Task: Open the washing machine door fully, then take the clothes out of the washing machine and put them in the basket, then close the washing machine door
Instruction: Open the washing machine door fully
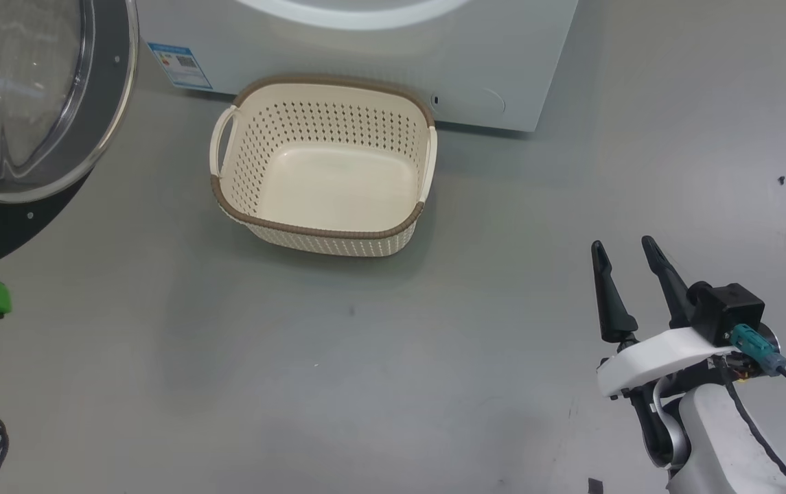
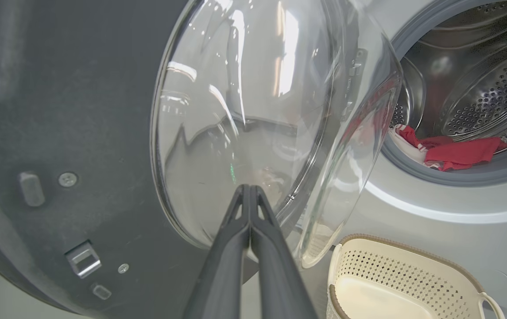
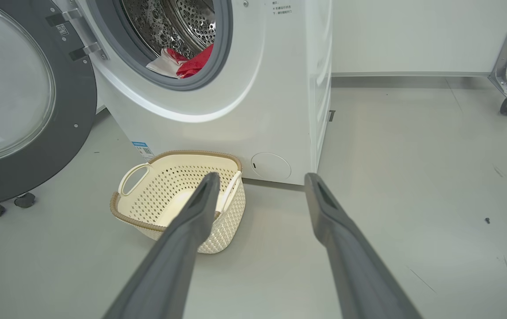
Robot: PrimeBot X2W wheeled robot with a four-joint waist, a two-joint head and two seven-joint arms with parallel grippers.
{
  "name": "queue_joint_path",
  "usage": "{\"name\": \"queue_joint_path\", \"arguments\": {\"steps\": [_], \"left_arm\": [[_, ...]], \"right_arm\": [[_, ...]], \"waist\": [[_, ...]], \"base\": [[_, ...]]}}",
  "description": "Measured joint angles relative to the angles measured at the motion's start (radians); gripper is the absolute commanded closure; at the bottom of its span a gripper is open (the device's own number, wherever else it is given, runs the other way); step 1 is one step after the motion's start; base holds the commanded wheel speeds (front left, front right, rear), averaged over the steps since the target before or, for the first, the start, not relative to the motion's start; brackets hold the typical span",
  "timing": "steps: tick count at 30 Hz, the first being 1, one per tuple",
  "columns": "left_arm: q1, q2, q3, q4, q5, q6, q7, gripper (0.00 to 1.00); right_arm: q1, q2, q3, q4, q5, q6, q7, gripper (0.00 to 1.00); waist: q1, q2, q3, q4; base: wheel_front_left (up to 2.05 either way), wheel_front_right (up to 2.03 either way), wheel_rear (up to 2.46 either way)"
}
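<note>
Black-rimmed glass washing machine door (image 3: 14,102) hangs open, left; red clothes (image 3: 189,64) lie in the perforated steel drum (image 3: 178,17). Perforated cream basket (image 3: 229,221) sits before it. Left gripper (image 2: 249,188) pinched together, right gripper (image 3: 261,176) spread apart.

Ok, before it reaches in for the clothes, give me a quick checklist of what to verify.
1. Washing machine door swung wide, clear of the opening: ok.
2. Clothes lying at the drum's front lip: ok.
3. Basket upright and empty below the opening: ok.
4. Right gripper open, holding nothing: ok.
5. Left gripper shut, clear of the door glass: cannot tell.
</note>
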Motion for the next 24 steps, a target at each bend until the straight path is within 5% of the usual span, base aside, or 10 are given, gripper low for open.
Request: {"name": "queue_joint_path", "arguments": {"steps": [24], "left_arm": [[0.273,-0.095,-0.078,-0.134,0.058,-0.027,-0.009,1.00]], "right_arm": [[0.098,0.017,-0.025,0.003,0.029,0.008,-0.012,0.00]], "waist": [[0.0000,0.0000,-0.263,-0.098]], "base": [[0.00,0.00,0.00]]}}
